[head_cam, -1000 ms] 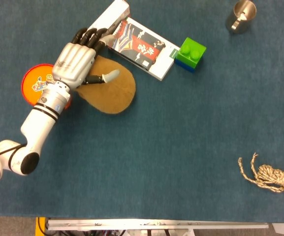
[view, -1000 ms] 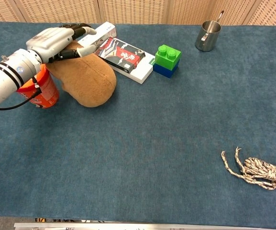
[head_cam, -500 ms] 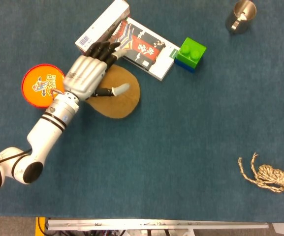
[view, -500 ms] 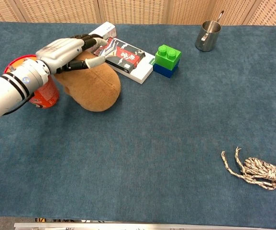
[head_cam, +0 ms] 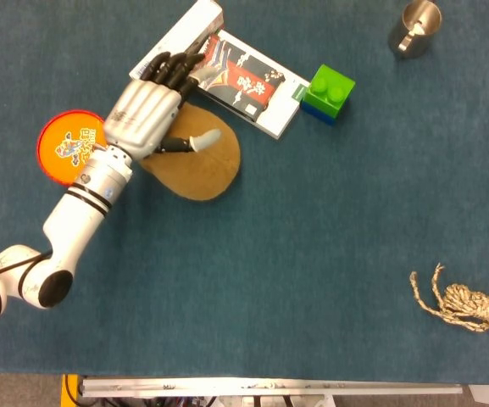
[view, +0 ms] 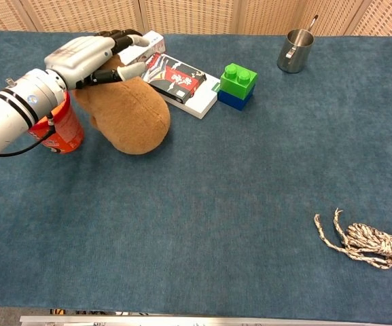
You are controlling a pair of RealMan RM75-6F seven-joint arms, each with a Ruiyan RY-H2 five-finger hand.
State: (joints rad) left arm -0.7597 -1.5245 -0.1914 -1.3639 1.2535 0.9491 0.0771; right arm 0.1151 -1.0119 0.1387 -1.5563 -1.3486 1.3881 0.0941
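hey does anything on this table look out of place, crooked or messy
Mostly tidy. The book lies askew, overlapping a white box. The rope at the right edge has frayed, splayed ends. The left hand hangs over the brown pad. Nothing looks spilled.

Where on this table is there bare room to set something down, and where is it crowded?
Bare cloth spans the middle and front of the table, between the brown pad and the rope. Crowded: the far left corner, where the left hand, orange can, box and green block cluster.
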